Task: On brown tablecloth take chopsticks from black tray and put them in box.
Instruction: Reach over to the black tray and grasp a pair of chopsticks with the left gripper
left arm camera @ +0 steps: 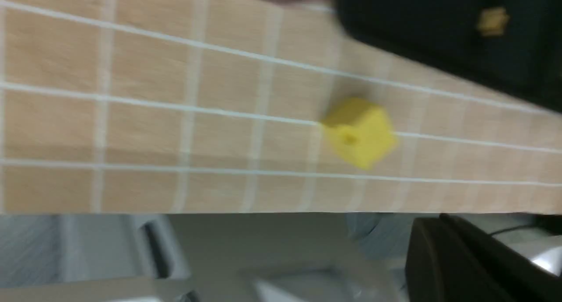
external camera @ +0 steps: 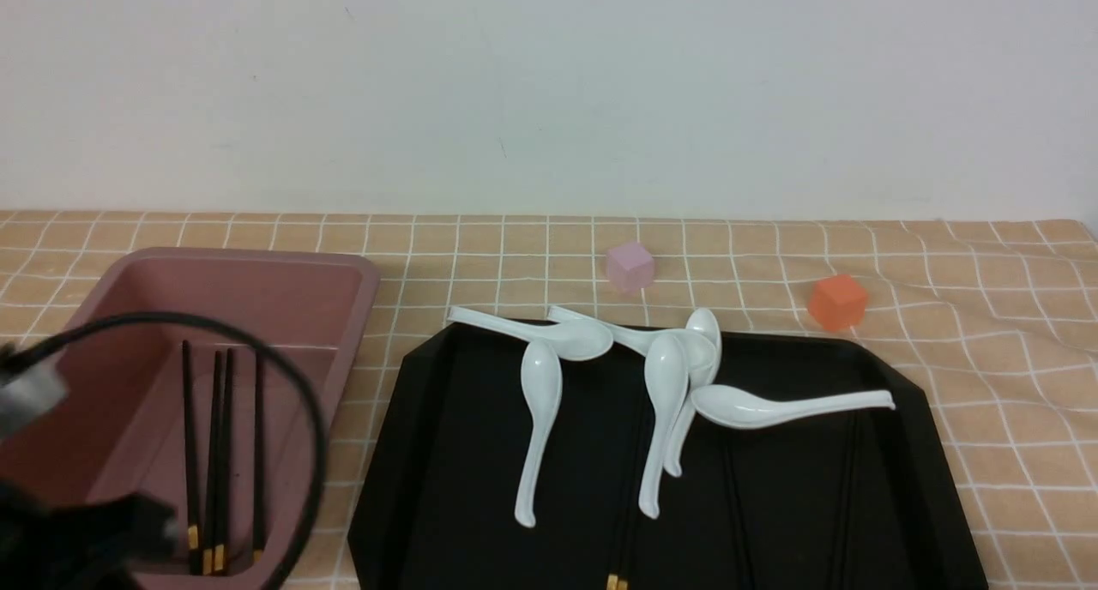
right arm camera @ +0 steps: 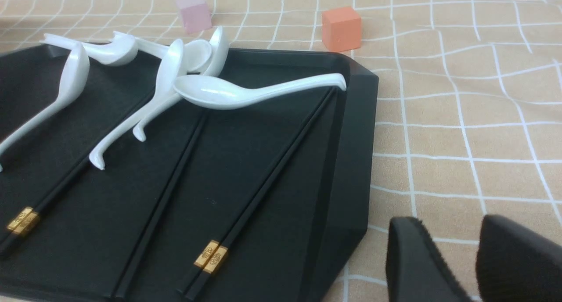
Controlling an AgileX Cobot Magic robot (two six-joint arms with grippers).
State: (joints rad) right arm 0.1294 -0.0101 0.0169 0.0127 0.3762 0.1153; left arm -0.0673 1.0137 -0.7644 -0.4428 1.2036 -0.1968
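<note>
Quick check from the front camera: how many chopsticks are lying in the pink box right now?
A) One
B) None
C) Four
C: the front view shows four black chopsticks lying side by side lengthwise inside the box, with their gold bands at the near end.

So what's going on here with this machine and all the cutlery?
A two-armed robot is sorting long black gold-banded chopsticks out of the glossy black tray into the deep dusty-pink plastic box. Four lie in the box; several more wait in the tray, some under white ceramic spoons. The right gripper hovers open and empty beside the tray. The left arm is moving by the box, its gripper shut.
</note>
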